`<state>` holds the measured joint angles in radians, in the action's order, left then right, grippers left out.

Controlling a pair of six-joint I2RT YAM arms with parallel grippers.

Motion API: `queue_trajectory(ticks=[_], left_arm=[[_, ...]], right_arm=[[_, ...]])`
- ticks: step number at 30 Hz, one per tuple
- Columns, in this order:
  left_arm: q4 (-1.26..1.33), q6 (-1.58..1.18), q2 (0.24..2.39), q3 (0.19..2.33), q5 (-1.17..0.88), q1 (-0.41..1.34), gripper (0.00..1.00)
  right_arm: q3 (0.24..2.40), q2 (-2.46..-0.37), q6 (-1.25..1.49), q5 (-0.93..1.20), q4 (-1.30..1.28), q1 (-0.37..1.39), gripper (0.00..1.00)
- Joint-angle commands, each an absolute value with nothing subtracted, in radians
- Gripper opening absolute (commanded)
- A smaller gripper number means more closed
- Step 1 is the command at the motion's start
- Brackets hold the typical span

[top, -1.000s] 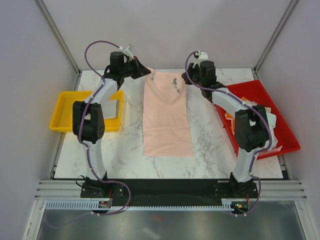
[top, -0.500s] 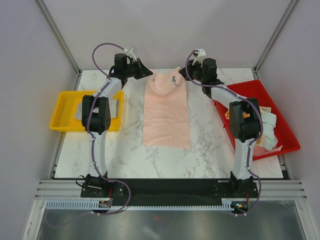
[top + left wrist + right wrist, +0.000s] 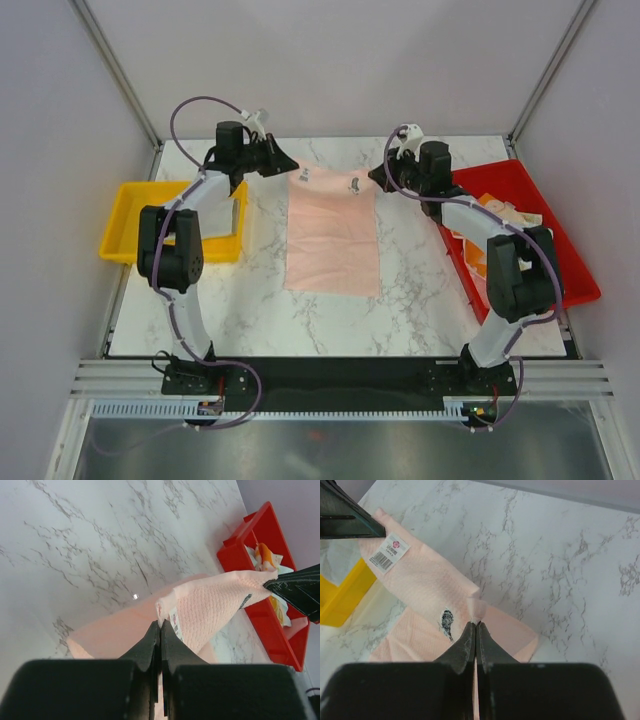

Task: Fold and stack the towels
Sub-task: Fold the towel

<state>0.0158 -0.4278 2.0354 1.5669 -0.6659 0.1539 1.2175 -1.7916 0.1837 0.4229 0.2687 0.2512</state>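
Note:
A pale pink towel lies lengthwise in the middle of the marble table, with its far edge lifted off the surface. My left gripper is shut on the far left corner, beside a white barcode label. My right gripper is shut on the far right corner, close to a small black print. The raised edge of the pink towel stretches taut between the two grippers. More towels, orange and white, lie heaped in the red bin.
A red bin stands at the table's right edge, and it also shows as the red bin in the left wrist view. A yellow bin sits at the left edge. Grey walls enclose the table on three sides.
Both grippers have lifted the pink towel's far corners and carried them toward the near side. The towel now looks shorter from above. Both stayed shut throughout.

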Motion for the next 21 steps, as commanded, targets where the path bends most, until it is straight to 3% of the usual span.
queue_trajectory(ticks=[1, 11, 21], left_arm=[[0.054, -0.377, 1.928, 1.468, -0.704, 0.161, 0.02], [0.115, -0.411, 1.729, 1.154, -0.713, 0.213, 0.02], [0.126, -0.423, 1.598, 1.000, -0.660, 0.233, 0.02]], right_arm=[[1.129, -1.674, 0.193, 0.449, 0.293, 0.247, 0.00], [0.839, -1.482, 0.350, 0.552, 0.410, 0.249, 0.00], [0.669, -1.347, 0.426, 0.543, 0.428, 0.287, 0.00]])
